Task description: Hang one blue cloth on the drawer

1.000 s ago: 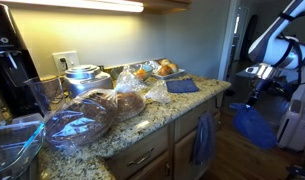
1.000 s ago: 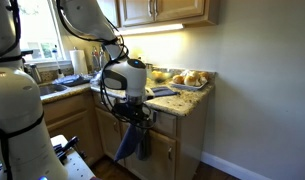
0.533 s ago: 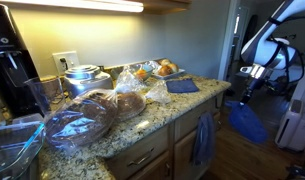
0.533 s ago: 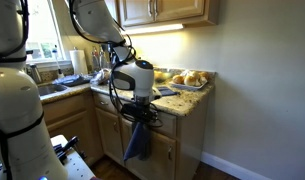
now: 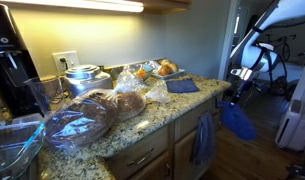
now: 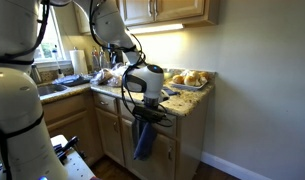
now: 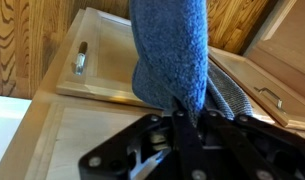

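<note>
My gripper is shut on a blue cloth, which hangs below it in the air just off the end of the counter. In an exterior view the gripper holds the cloth in front of the cabinet. In the wrist view the cloth fills the middle, pinched between my fingers. Another blue cloth hangs on the drawer front. A third blue cloth lies folded on the counter. A grey cloth edge shows beside the drawer handle.
The granite counter holds a tray of bread rolls, bagged bread, a bowl, a pot and a coffee machine. A wall stands past the counter's end. A cabinet handle shows at left.
My gripper has moved with the blue cloth toward the counter's end and the drawer, closing the gap to the cabinet. The cloth on the drawer has not moved.
</note>
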You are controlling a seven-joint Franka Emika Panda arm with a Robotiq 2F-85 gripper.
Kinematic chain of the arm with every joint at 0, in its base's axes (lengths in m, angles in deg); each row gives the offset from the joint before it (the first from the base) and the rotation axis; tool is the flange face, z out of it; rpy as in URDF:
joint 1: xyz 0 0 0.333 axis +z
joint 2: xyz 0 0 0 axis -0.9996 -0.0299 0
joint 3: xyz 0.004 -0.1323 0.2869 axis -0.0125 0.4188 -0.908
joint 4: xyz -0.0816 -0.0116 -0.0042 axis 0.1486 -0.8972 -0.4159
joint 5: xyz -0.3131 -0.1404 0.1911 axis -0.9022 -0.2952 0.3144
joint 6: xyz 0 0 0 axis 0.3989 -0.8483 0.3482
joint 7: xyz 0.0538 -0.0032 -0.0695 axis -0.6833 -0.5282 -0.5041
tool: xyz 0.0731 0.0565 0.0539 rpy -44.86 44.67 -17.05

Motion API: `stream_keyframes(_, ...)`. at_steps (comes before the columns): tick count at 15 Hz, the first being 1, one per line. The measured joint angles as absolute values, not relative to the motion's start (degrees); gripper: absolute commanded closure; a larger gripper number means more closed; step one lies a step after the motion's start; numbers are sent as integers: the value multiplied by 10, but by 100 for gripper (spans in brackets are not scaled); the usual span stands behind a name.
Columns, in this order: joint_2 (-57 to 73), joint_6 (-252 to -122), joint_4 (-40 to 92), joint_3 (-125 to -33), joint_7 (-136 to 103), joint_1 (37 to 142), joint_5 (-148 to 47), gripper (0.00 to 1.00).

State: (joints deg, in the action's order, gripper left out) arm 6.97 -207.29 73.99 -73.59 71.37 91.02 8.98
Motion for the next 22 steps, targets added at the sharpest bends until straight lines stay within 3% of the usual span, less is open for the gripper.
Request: stream_keyframes(22, -22, -2041, 685, -741, 717, 910, 119, 93)
